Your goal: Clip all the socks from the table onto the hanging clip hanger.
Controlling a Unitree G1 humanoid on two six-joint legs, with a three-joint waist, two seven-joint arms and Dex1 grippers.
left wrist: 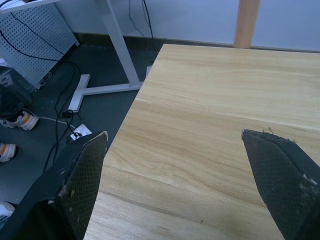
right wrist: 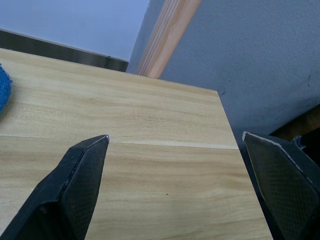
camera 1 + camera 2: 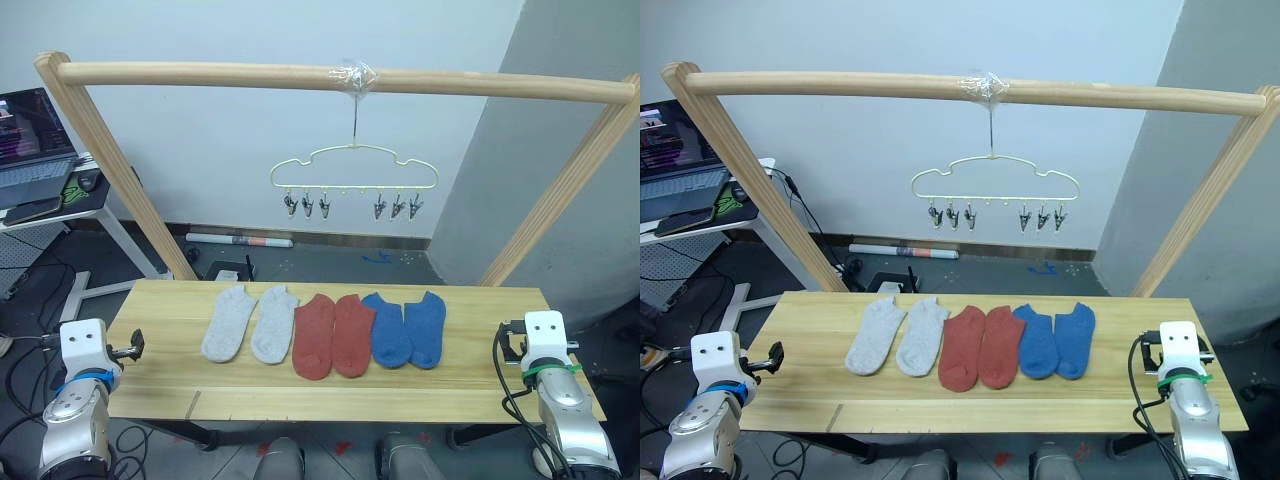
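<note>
Hanging from pole: clip hanger (image 3: 354, 168), pale cream wire with wavy top, hooked at the middle of a wooden pole (image 3: 340, 80) under a wad of clear tape; six dark clips along its bar in two groups of three, every clip bare.
Table: light plank table (image 3: 470, 385) carries all six socks in one row near its far edge, toes toward the robot.
Grey socks: pair of light grey socks (image 3: 248, 322) at the robot's left end of the row, lying side by side.
Red socks: rust red socks (image 3: 333, 335) in the middle, edges touching each other.
Blue socks: blue socks (image 3: 405, 328) at the right end, just beside the red pair.
Left gripper: left gripper (image 1: 185, 185) hovers low over the table's left edge, well apart from the socks; fingers spread wide, nothing between them.
Right gripper: right gripper (image 2: 187, 187) sits low over the table's right end; fingers likewise spread wide and bare, the blue toe edge at the margin of its wrist view.
Surroundings: laptop (image 3: 30, 145) on a white side desk at far left.
</note>
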